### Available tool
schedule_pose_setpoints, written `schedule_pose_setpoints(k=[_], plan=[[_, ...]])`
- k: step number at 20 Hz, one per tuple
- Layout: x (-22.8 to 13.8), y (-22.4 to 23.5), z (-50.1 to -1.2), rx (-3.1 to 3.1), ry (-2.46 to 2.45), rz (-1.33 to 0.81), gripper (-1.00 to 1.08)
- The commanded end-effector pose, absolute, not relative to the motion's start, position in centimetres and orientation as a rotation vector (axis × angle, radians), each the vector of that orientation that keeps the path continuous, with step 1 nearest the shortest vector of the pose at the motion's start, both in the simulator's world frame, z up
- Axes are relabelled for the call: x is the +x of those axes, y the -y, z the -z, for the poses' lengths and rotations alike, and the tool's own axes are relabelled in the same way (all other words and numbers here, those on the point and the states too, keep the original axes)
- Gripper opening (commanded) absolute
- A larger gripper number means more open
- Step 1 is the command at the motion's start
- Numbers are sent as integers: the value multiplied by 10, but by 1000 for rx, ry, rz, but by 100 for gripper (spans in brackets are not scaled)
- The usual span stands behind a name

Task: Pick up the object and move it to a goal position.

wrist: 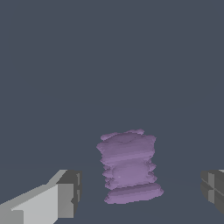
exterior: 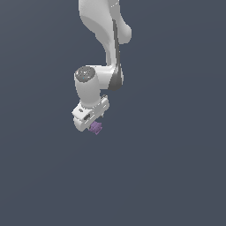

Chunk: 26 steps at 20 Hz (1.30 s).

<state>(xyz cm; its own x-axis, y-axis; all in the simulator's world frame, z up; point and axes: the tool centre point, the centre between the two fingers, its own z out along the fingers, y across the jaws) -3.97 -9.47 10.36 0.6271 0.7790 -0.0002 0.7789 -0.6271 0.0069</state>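
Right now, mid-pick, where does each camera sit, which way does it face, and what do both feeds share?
Exterior view: off the arm, looking at the white arm, its gripper and the purple piece just beside it.
Wrist view: on the wrist, looking past the gripper; the purple piece stands between the parted fingers, untouched.
Shared: the gripper, the purple piece and the plain grey ground.

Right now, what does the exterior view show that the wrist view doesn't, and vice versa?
Exterior view only: the white arm reaching down from the top of the frame, and the whole gripper body low over the purple piece, partly covering it.

Wrist view only: the piece's ridged, lumpy sides up close, and the two fingertips spread wide, one on each side, with clear gaps and no contact.

Both: the same purple piece at the open gripper, on a plain dark grey ground. No goal marker is visible in either.
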Motion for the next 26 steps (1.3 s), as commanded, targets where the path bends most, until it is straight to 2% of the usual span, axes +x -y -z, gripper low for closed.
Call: schedule_pose_setpoints(k=[1, 18, 26], plan=[[-42, 98, -100, 2797, -1421, -3, 100], [-48, 105, -89, 2727, -1560, 0, 100], [-49, 104, -55, 2724, -1565, 0, 100]])
